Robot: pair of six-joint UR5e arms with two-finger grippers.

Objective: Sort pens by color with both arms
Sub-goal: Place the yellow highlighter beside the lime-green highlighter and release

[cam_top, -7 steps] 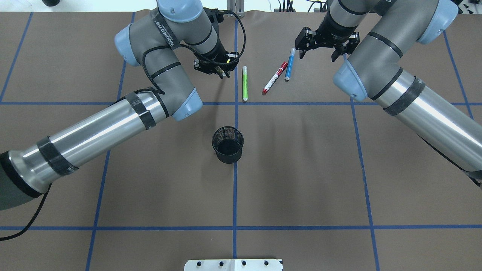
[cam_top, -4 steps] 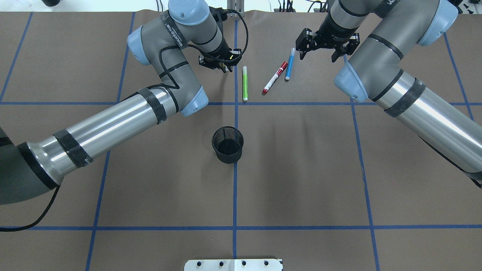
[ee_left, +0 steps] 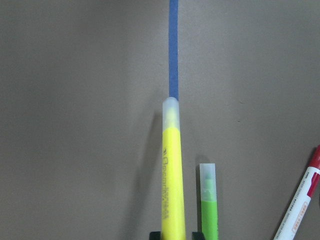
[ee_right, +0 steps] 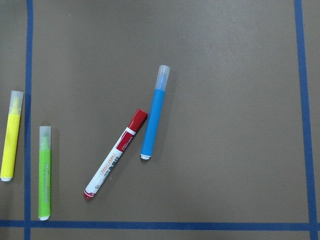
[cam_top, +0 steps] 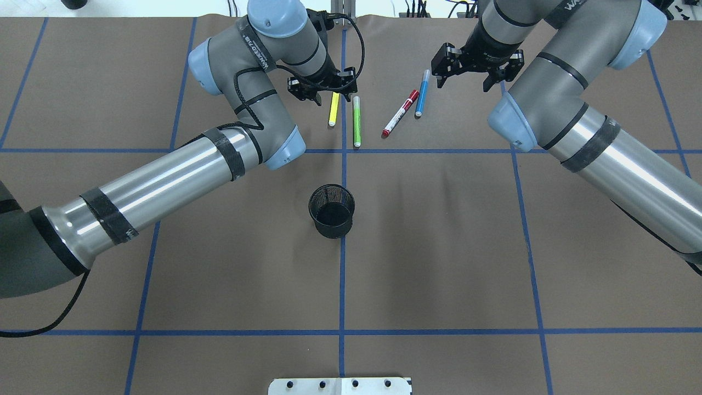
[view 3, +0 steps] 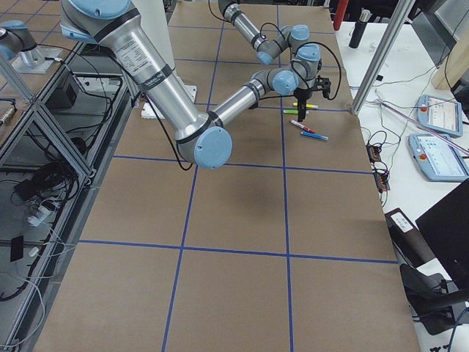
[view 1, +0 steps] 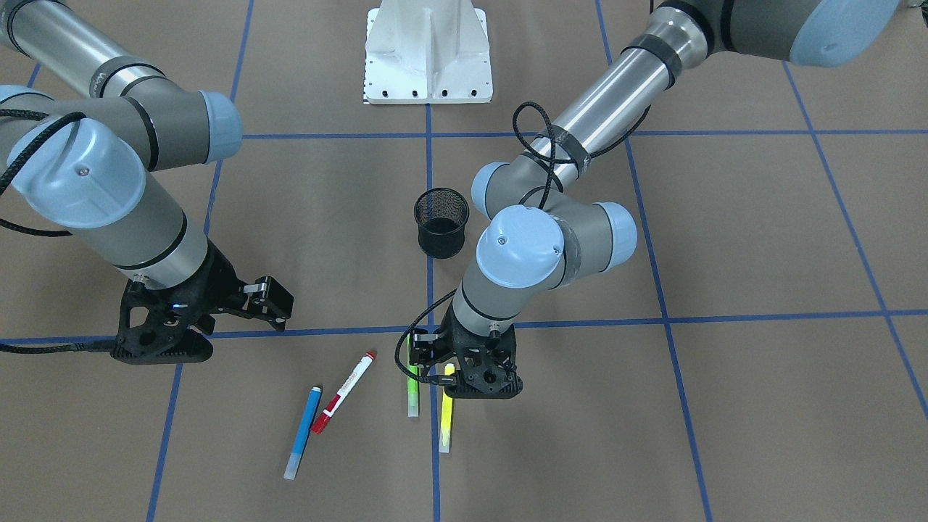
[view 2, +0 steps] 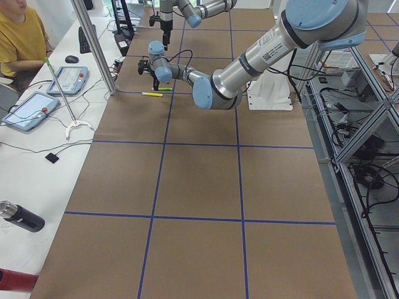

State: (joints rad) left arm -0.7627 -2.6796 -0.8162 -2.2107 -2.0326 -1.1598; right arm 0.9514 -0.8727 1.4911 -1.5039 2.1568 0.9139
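Yellow pen [cam_top: 332, 111] has left the left hand [cam_top: 333, 96]. 0.6 s ago only a sliver of yellow showed between the fingers; now it lies on the bench [cam_top: 439, 247]. It sits just beside the green pen [cam_top: 356, 123] and parallel to it, one on either side of the centre tape [cam_top: 342, 274], with long axes running near–far from the robot.

Left hand is part open. In the wrist view the fingertips [ee_left: 155, 235] flank the yellow barrel with a gap on each side, so it looks released and the hand holds nothing.

Blue pen [cam_top: 421, 94] also lies roughly near–far, slightly tilted. Red pen [cam_top: 400, 114] lies diagonally, its cap end close to the middle of blue; I can't tell whether they touch. Both are well clear of green.

Right hand [cam_top: 462, 85] is wide open and empty. It's just off blue's near end, toward the robot's right, so it's clearly the nearer arm for blue. Left is nearer for green.

My read: whichever pen goes next, the fingers have to close across the barrel, so wrist yaw must match that pen's axis — red needs the most turn.

- **Pens:** slim, smooth plastic cylinders with translucent pale caps on yellow, green and blue. I'd expect them to roll if nudged.
- **Bench:** matte brown paper.
- **Cup [cam_top: 332, 229]:** black wire mesh, standing upright on the tape, nearer the robot and well apart from all the pens.
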